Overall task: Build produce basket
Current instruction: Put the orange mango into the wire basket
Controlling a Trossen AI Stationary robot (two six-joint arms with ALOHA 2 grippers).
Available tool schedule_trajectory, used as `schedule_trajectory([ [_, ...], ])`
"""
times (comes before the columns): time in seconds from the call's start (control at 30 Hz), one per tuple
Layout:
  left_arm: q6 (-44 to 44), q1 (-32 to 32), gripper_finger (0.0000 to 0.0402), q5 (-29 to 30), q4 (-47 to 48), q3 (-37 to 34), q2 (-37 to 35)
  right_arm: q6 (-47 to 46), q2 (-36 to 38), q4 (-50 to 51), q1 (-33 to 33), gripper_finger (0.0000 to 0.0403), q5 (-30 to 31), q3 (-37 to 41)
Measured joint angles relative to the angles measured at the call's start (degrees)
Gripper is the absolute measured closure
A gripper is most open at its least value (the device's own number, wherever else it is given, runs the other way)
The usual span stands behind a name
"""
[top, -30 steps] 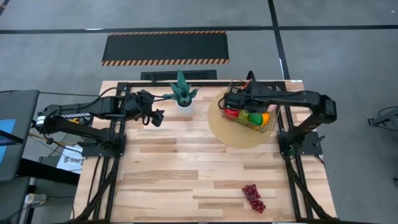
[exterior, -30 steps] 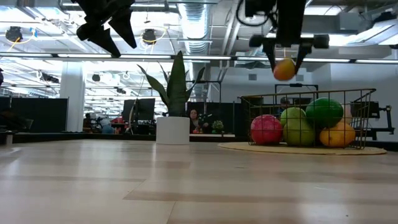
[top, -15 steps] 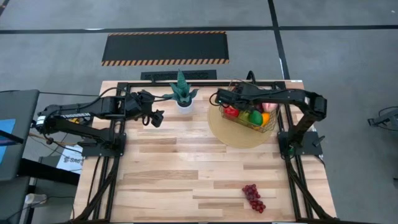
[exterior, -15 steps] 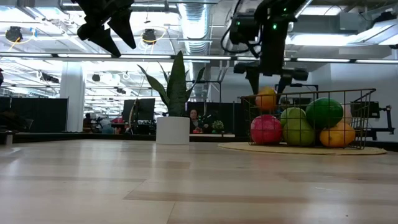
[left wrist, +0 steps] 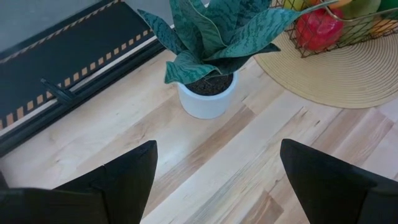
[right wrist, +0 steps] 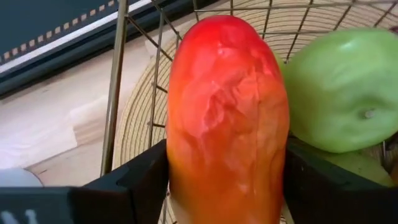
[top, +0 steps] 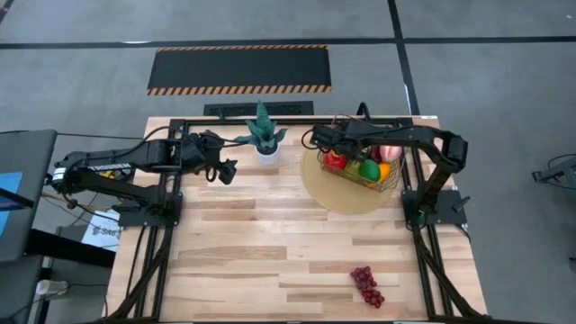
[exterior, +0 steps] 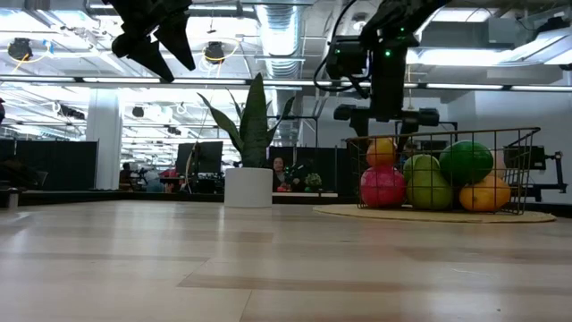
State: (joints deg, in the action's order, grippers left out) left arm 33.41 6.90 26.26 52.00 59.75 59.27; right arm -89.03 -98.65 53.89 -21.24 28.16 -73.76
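The brass wire basket point(top: 397, 185) stands on a round tan mat point(top: 333, 200) at the table's far right. It holds a red apple point(exterior: 382, 186), green fruits point(exterior: 465, 161) and an orange one point(exterior: 485, 193). My right gripper point(exterior: 382, 134) reaches down into the basket's left end, shut on a red-orange mango point(right wrist: 227, 118). The mango point(exterior: 380, 150) is below the rim, just over the red apple. Purple grapes point(top: 366, 285) lie on the table near its front right. My left gripper point(top: 225, 171) hangs open above the table's far left, beside the potted plant. My right gripper pinches the mango between its two fingers, one on each long side point(right wrist: 177, 168). The fingers come slanting down from above and lie along the fruit. The mango points down into the basket beside a green apple point(right wrist: 348, 87). Whether it rests on the fruit below, I cannot tell.
A potted green plant point(top: 263, 135) in a white pot stands at the far edge between the two arms. The black frame rails point(top: 153, 261) run along the table's left and right sides. Bare wood lies across the middle and the front.
My right gripper has come down and gone a little toward the table's left with the mango. The mango was above the basket's rim and now sits below it, inside the basket's left end. The gripper tipped more steeply downward on the way.
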Motion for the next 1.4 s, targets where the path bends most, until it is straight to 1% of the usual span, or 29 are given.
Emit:
schedule_trajectory([
  [0.13, -0.02, 0.00, 0.0074, 0.00, -0.01, 0.00, 0.00, 4.57, 0.00, -2.28, -0.94, 0.0110, -3.60, 0.00],
  [0.23, -0.02, 0.00, 0.0074, 0.00, -0.01, 0.00, -0.01, 7.65, 0.00, -3.75, -1.27, 0.0104, -5.24, 0.00],
  [0.53, 0.02, 0.00, 0.0074, -0.31, -0.01, 0.00, 0.00, 10.54, 0.42, -4.11, -2.53, 0.0097, -8.38, -0.07],
  [0.63, 0.04, 0.00, 0.0074, -0.33, -0.01, 0.00, 0.00, 11.53, 0.99, -3.77, -2.16, 0.0097, -8.66, -0.07],
  [0.77, 0.30, 0.00, 0.0074, -0.34, -0.03, 0.00, -0.01, 15.31, 2.42, -3.46, -2.00, 0.0097, -8.74, -0.07],
  [1.07, 0.68, 0.00, 0.0074, -0.26, -0.05, 0.00, 0.00, 17.46, 7.98, -1.42, -3.07, 0.0096, -6.92, -0.11],
  [1.23, 0.98, 0.00, 0.0074, -0.22, -0.05, 0.00, -0.02, 19.06, 7.49, -0.90, -4.03, 0.0096, -9.86, -0.11],
  [1.4, 1.16, 0.00, 0.0074, -0.16, -0.05, 0.00, -0.01, 19.29, 7.50, -0.97, -3.40, 0.0096, -8.95, -0.09],
])
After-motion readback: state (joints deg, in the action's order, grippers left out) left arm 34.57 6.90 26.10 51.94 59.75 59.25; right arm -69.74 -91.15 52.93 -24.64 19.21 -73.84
